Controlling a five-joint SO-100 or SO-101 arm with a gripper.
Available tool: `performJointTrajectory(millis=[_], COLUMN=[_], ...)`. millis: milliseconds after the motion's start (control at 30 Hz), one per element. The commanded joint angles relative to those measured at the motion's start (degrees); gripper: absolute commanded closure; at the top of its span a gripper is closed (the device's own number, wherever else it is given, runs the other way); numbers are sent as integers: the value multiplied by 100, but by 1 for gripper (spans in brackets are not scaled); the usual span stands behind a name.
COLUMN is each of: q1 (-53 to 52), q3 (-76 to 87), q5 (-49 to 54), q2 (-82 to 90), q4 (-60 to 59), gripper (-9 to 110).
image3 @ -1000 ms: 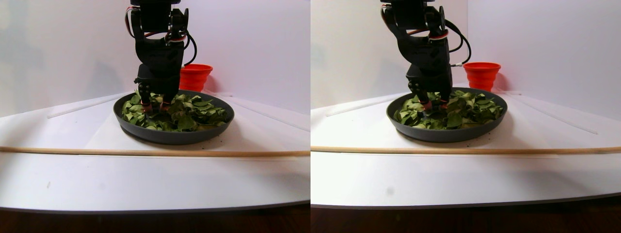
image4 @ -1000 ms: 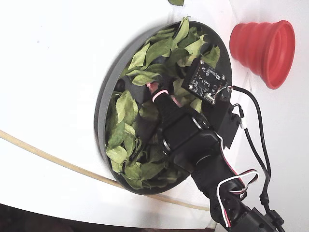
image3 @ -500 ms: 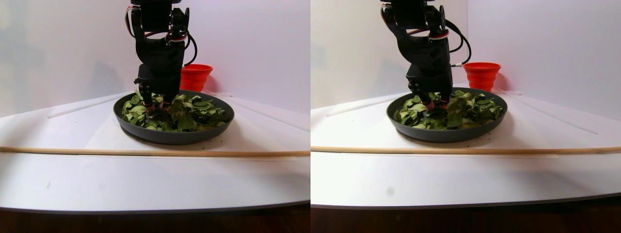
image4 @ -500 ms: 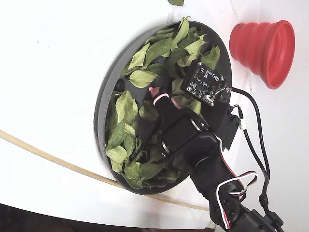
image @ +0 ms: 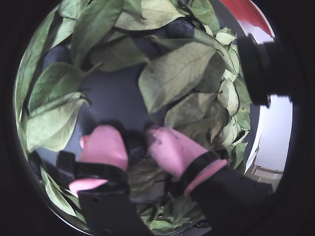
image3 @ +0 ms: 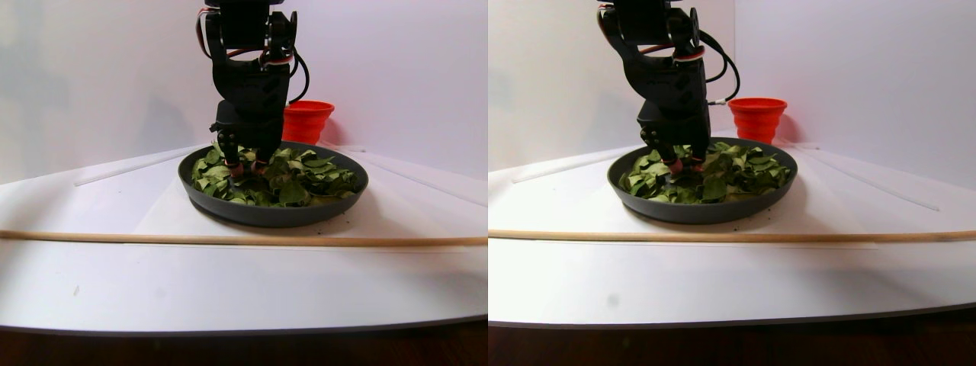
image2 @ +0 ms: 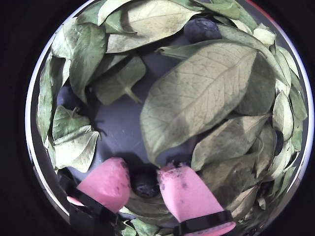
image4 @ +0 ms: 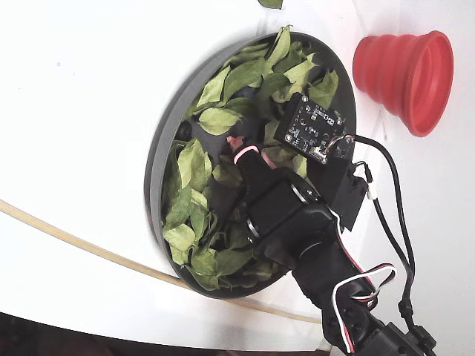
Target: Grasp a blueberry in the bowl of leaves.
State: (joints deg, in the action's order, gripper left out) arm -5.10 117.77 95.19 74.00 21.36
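Note:
The dark-grey bowl [image4: 159, 148] is full of green leaves [image2: 202, 93]. My gripper [image2: 143, 172], with pink fingertips, is down inside the bowl, low against its bare floor. A dark blueberry [image2: 144, 183] sits between the two pads, and both press against it. In a wrist view the same blueberry [image: 135, 145] fills the gap in my gripper [image: 134, 135]. Other blueberries lie half under leaves at the top [image2: 201, 28] and at the left [image2: 66, 97]. The stereo pair view shows my gripper [image3: 242, 169] in the left part of the bowl [image3: 271, 213].
A red ribbed cup [image4: 404, 70] stands just beyond the bowl; it also shows in the stereo pair view [image3: 307, 120]. A thin wooden stick [image3: 229, 239] lies across the white table in front of the bowl. One leaf [image4: 271, 3] lies outside the bowl.

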Motion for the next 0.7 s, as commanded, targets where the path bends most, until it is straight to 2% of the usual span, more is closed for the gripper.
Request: performJointTrajectory(millis=[0,667], q1=[-53,-114], q3=[79,0], q5=[53,62], q2=[448,1187], q4=[-79,-439], gripper=[92,92])
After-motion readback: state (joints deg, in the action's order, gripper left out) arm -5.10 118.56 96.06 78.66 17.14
